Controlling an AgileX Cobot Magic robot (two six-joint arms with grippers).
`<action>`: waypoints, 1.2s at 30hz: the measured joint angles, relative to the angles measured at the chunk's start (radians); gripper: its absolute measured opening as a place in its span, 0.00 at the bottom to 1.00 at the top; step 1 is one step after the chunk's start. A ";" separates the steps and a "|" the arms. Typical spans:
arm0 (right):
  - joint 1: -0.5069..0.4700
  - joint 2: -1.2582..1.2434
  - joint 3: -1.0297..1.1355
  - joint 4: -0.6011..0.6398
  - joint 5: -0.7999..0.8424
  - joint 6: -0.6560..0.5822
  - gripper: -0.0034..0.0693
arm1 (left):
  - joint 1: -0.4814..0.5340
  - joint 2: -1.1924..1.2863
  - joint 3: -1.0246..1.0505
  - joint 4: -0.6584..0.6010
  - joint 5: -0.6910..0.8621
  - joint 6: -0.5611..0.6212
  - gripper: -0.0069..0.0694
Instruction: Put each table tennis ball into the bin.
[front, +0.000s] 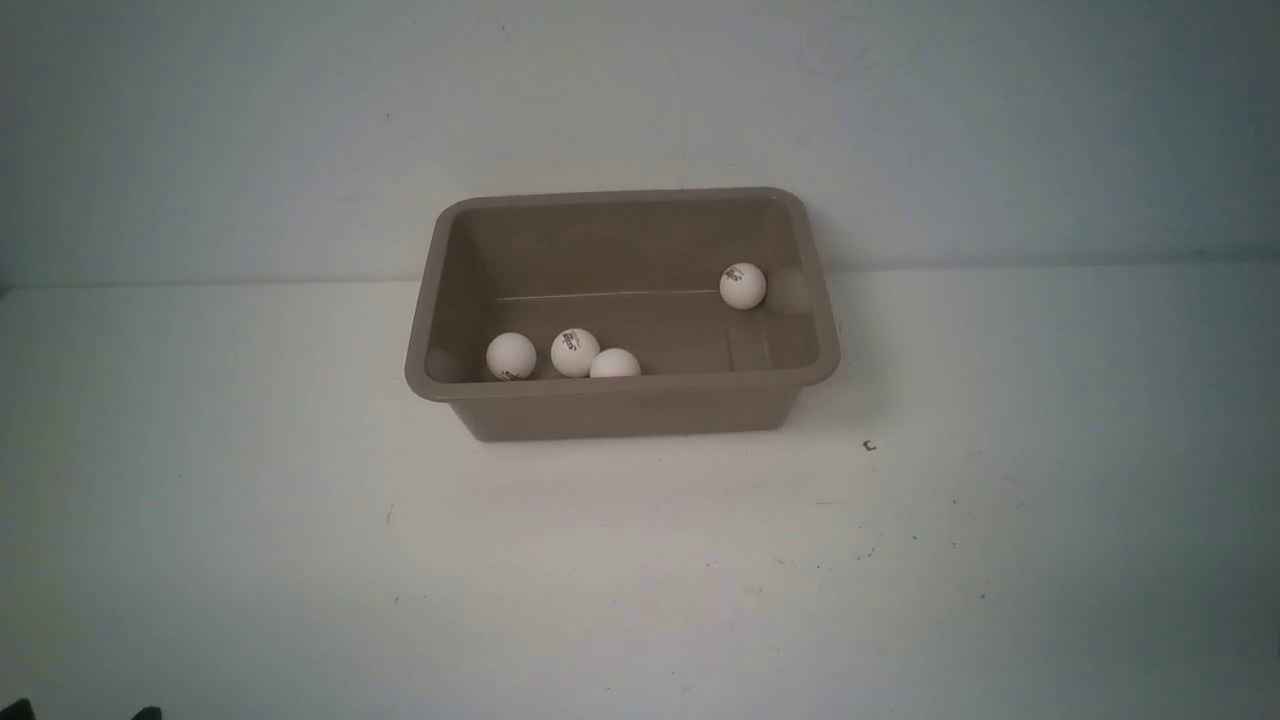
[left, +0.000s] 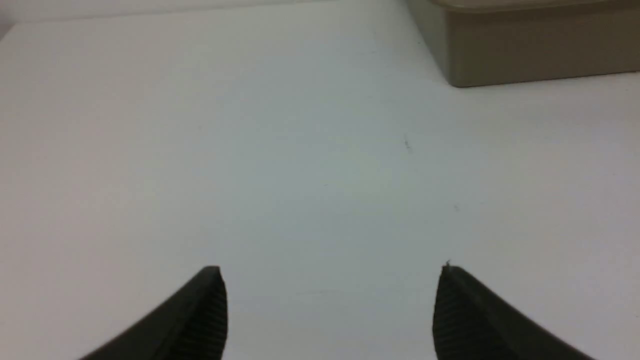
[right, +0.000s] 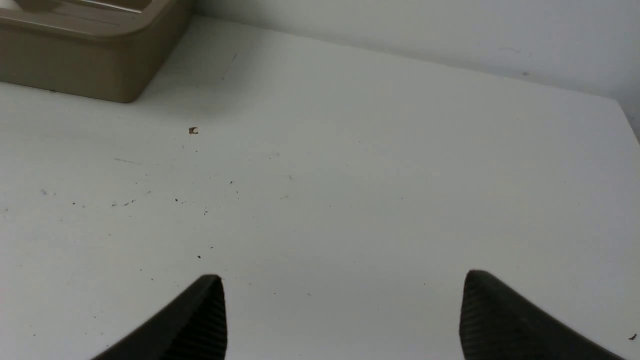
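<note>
The four small white matte table tennis balls all lie inside the rectangular taupe plastic bin (front: 622, 410), which stands on the white table top (front: 640, 580) near the back wall.

Left to right in the front view: the first ball (front: 511, 356) rests near the bin's near-left corner; the second ball (front: 575, 352), showing a dark printed logo, sits just beside it; the third ball (front: 615, 364) appears to touch the second and is partly hidden by the near rim. The fourth ball (front: 743, 285), also with a logo, lies well apart, toward the far-right corner against the wall.

Handling judgement: the balls look very light, rigid and smooth, liable to roll or squirt out of a pinch. A hold across the widest part, with gentle closing, would suit best. The bin looks stiff, with sloping walls and a flared rim that keep the contents in.

The left gripper (left: 330, 280) hangs over bare table, fingers wide apart and empty, a corner of the bin ahead of it. The right gripper (right: 342, 285) is likewise spread and empty over the speckled table.

No ball is seen outside the bin; the task appears complete.
</note>
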 joint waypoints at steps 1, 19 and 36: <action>0.000 0.000 0.000 0.000 0.000 0.000 0.83 | 0.018 0.000 0.001 -0.003 -0.001 0.005 0.74; 0.000 0.000 0.000 -0.001 0.000 0.000 0.83 | 0.053 -0.124 0.005 0.033 0.094 0.054 0.74; 0.000 0.000 0.000 -0.002 0.000 0.000 0.83 | 0.053 -0.172 0.004 0.036 0.102 0.054 0.74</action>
